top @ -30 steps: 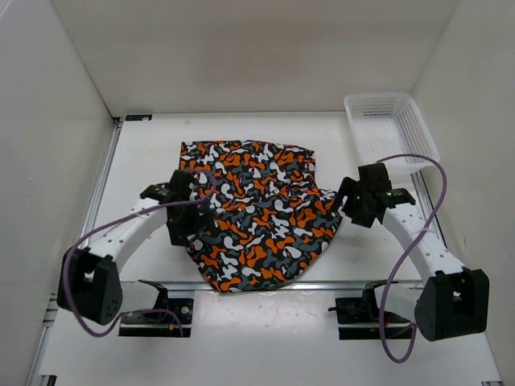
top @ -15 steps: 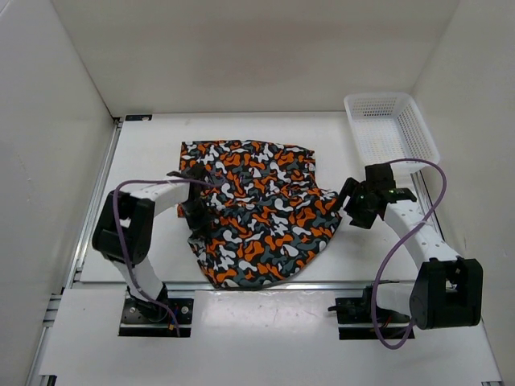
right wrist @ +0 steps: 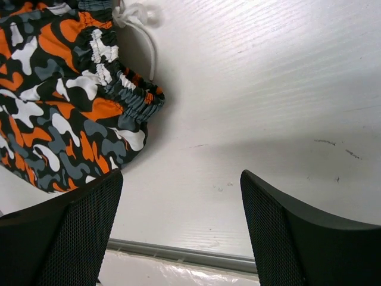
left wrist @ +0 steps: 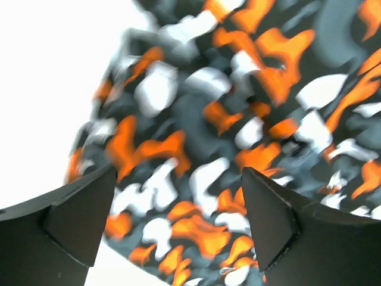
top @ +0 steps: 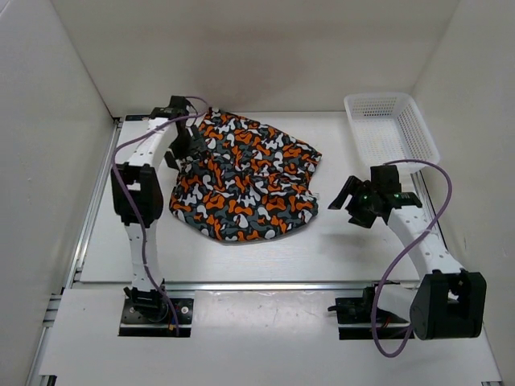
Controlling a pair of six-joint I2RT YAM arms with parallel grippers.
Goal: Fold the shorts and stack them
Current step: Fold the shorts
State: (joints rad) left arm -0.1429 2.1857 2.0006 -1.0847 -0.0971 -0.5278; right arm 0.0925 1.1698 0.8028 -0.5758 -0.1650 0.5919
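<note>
The shorts [top: 241, 181], camouflage cloth in orange, black, grey and white, lie spread out and somewhat wrinkled at the table's middle. My left gripper [top: 181, 138] hovers over their far left corner at the end of a far-stretched arm. In the left wrist view its jaws [left wrist: 178, 173] are open, with the blurred shorts [left wrist: 250, 89] beneath them and nothing pinched. My right gripper [top: 352, 198] stands open to the right of the shorts, over bare table. In the right wrist view the gripper [right wrist: 181, 176] is empty, and the shorts' gathered waistband [right wrist: 128, 101] and white drawstring [right wrist: 134, 15] lie to its upper left.
A white mesh basket [top: 390, 129] stands at the back right, just beyond the right arm. White walls close in the table on three sides. A grey rail [right wrist: 178, 253] runs along the table's near edge.
My left arm has swung from the shorts' near left side to their far left corner. The near part of the shorts went with it, away from the front rail. The right arm barely moved.
</note>
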